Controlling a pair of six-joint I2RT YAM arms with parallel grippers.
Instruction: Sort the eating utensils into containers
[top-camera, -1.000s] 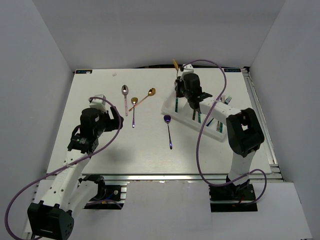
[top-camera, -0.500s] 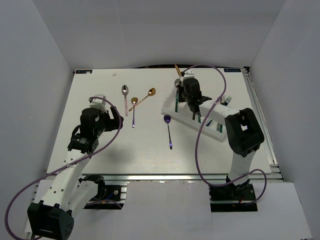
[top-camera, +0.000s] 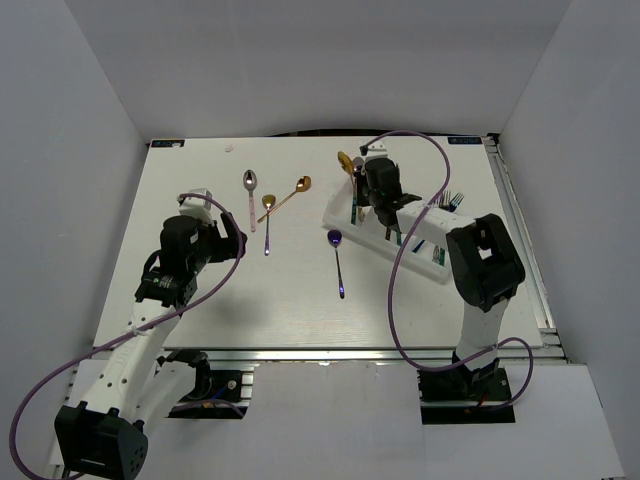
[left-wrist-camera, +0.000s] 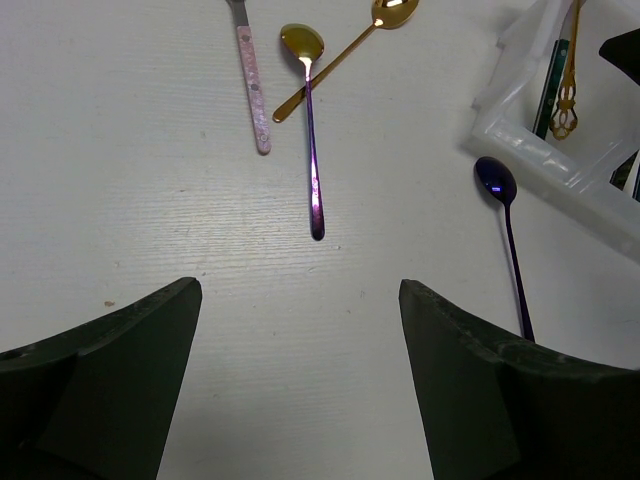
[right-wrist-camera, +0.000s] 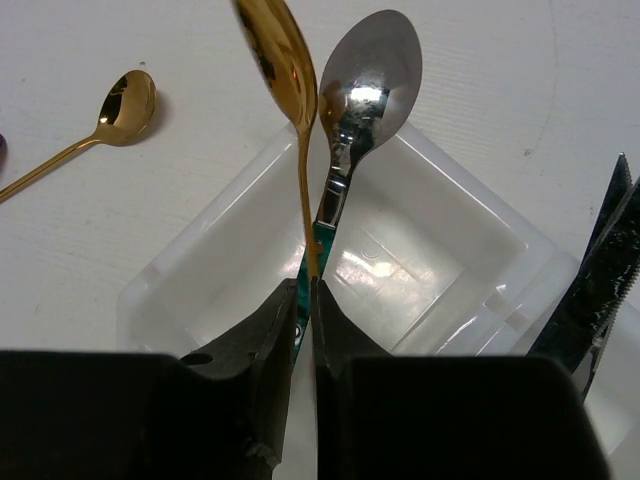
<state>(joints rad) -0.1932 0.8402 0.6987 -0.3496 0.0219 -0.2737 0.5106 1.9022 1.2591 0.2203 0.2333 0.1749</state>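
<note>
My right gripper (right-wrist-camera: 306, 283) hangs over the left end compartment of the white tray (right-wrist-camera: 200, 240). Its jaws stand a narrow slit apart. The thin stem of a gold spoon (right-wrist-camera: 278, 50) runs between them, leaning on the right finger, bowl tipped up. Beside it a silver spoon (right-wrist-camera: 370, 75) with a green handle rests in that compartment. From above, the gold spoon (top-camera: 345, 158) leans left of the right gripper (top-camera: 375, 205). My left gripper (left-wrist-camera: 300, 285) is open and empty above bare table. Beyond it lie a gold-bowled purple spoon (left-wrist-camera: 312, 140) and a pink-handled spoon (left-wrist-camera: 252, 90).
An all-gold spoon (top-camera: 290, 195) and a dark purple spoon (top-camera: 338, 260) lie on the table left of the tray (top-camera: 335, 212). Fork tines (top-camera: 452, 200) stick up at the tray's far right. A dark serrated blade (right-wrist-camera: 600, 280) stands in the neighbouring compartment.
The right gripper has come down over the tray, and its jaws have parted slightly. The gold spoon's bowl has tipped down and to the left. The left arm has not moved.
</note>
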